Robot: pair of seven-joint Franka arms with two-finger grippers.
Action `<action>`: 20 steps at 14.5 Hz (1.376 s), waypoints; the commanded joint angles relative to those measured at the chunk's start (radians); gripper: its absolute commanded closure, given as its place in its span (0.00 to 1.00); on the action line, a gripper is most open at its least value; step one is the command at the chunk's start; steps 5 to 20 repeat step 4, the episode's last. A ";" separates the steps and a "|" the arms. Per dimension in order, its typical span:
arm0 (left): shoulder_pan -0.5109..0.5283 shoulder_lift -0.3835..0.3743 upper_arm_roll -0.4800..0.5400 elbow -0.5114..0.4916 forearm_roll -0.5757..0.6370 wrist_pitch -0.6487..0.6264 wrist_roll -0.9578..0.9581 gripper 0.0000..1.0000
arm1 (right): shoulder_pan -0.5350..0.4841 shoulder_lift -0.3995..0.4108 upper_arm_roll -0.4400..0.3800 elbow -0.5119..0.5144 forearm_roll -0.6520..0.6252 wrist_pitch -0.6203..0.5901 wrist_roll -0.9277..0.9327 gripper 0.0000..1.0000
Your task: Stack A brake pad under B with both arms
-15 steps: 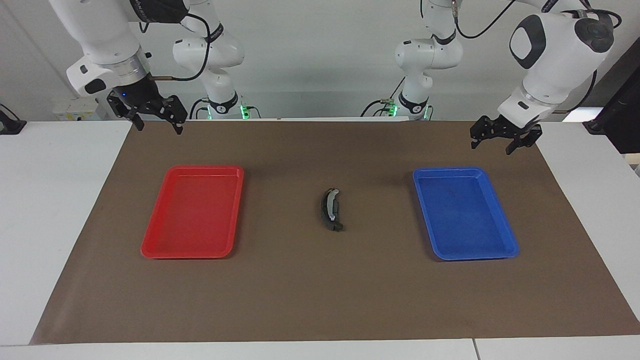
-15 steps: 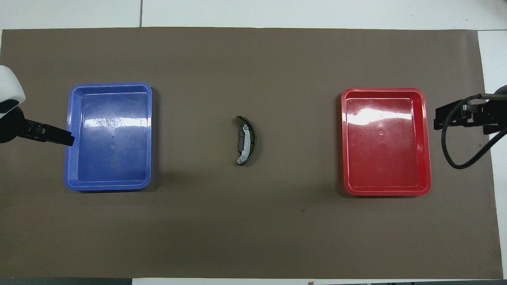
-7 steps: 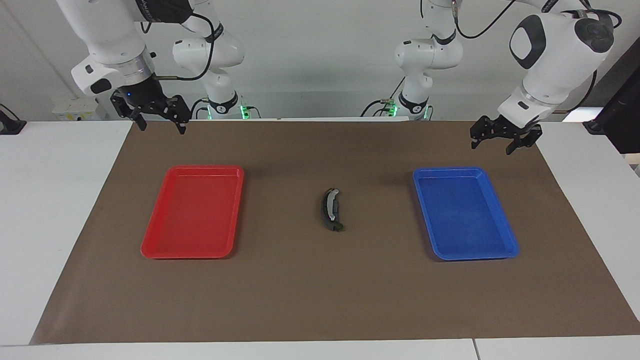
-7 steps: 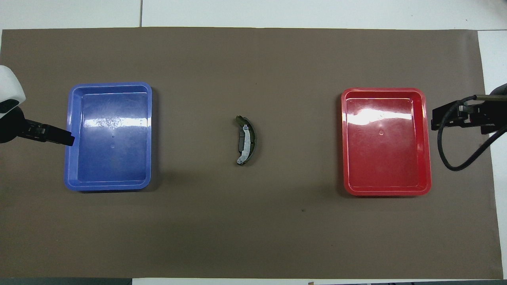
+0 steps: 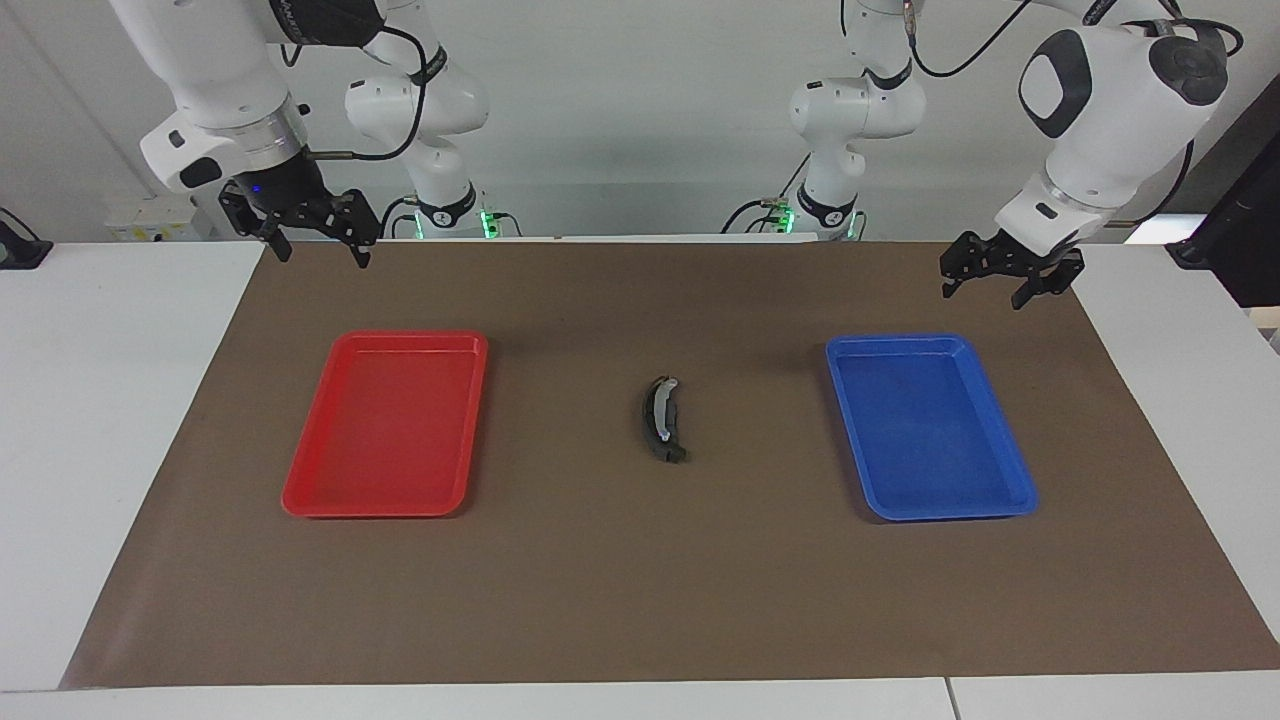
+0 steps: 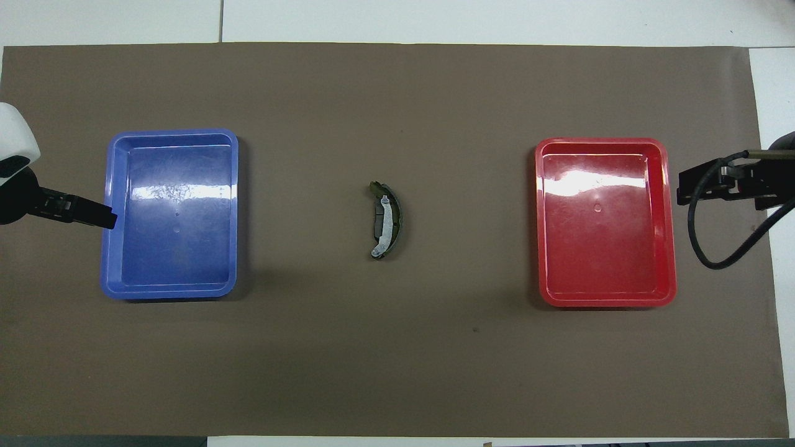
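Observation:
B (image 5: 659, 418) (image 6: 388, 218), a slim black crescent with a silvery strip, lies on the brown mat midway between the two trays. A short dark-grey piece (image 6: 376, 223), the A brake pad, shows along B's inner curve and seems to lie under it. My left gripper (image 5: 982, 293) (image 6: 93, 215) hangs open and empty over the mat beside the blue tray. Over the mat's edge at the right arm's end, my right gripper (image 5: 320, 255) (image 6: 699, 187) is open and empty too. Both grippers are well away from the pads.
A blue tray (image 5: 1010, 500) (image 6: 107, 248) sits toward the left arm's end and a red tray (image 5: 300, 495) (image 6: 669, 261) toward the right arm's end, each with nothing in it. The brown mat (image 5: 620, 590) covers most of the white table.
My right gripper has stayed in place. The left arm and the pads have not moved.

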 commanded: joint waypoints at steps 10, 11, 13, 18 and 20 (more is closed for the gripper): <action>0.006 -0.016 -0.005 -0.011 0.001 0.000 0.005 0.00 | 0.000 -0.005 -0.004 0.004 -0.001 -0.020 -0.028 0.00; 0.006 -0.016 -0.005 -0.011 0.001 0.000 0.005 0.00 | 0.000 -0.005 -0.004 0.004 -0.001 -0.020 -0.028 0.00; 0.006 -0.016 -0.005 -0.011 0.001 0.000 0.005 0.00 | 0.000 -0.005 -0.004 0.004 -0.001 -0.020 -0.028 0.00; 0.006 -0.016 -0.005 -0.011 0.001 0.000 0.005 0.00 | 0.000 -0.005 -0.004 0.004 -0.001 -0.020 -0.028 0.00; 0.006 -0.016 -0.005 -0.011 0.001 0.000 0.005 0.00 | 0.000 -0.005 -0.004 0.004 -0.001 -0.020 -0.028 0.00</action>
